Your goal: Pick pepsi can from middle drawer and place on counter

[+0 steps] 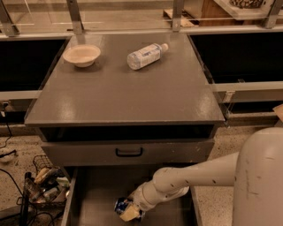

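A pale speckled stone floor [216, 207] runs around a grey metal cabinet whose closed drawer front with a black handle [129, 152] faces the near side. On the floor at the near left stand a small black wire basket of clutter [44, 180] and thin black cables [8, 132]. Dark open recesses [26, 62] flank the cabinet left and right under pale horizontal rails [247, 86]. At the far edge, grey metal posts [75, 15] rise before a light wooden crate [208, 8], all in dim, warm light. The gripper [128, 211] sits at the near bottom edge, right of the basket.
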You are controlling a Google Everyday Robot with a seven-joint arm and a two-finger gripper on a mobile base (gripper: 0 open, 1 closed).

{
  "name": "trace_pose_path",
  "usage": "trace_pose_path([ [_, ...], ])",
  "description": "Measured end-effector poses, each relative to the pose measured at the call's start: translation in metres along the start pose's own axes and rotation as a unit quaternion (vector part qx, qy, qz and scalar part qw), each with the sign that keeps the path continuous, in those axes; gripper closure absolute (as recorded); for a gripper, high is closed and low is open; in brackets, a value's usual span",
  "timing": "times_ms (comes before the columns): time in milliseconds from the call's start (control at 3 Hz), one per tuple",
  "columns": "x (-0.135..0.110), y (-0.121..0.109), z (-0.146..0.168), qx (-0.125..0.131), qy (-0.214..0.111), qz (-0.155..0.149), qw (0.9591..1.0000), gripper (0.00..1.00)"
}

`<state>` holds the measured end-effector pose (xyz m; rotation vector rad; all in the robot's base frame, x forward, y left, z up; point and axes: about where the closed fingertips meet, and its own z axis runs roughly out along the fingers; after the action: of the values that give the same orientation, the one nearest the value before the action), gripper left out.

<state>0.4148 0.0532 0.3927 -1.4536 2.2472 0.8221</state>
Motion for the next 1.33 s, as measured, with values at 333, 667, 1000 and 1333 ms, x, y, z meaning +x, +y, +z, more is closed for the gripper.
trace_pose_path([
  [333, -0.017, 0.009, -0.025, 0.009, 0.010, -0.013, 0.9998, 1.00],
  [667, -0.024, 0.014, -0.050, 0.024, 0.024, -0.019, 0.9993, 1.00],
  [1000, -0.020, 0.014, -0.090, 0.057, 0.043, -0.011, 0.9974, 1.00],
  [1333, -0.027, 0.012, -0.106, 0.073, 0.043, -0.018, 0.9962, 1.00],
])
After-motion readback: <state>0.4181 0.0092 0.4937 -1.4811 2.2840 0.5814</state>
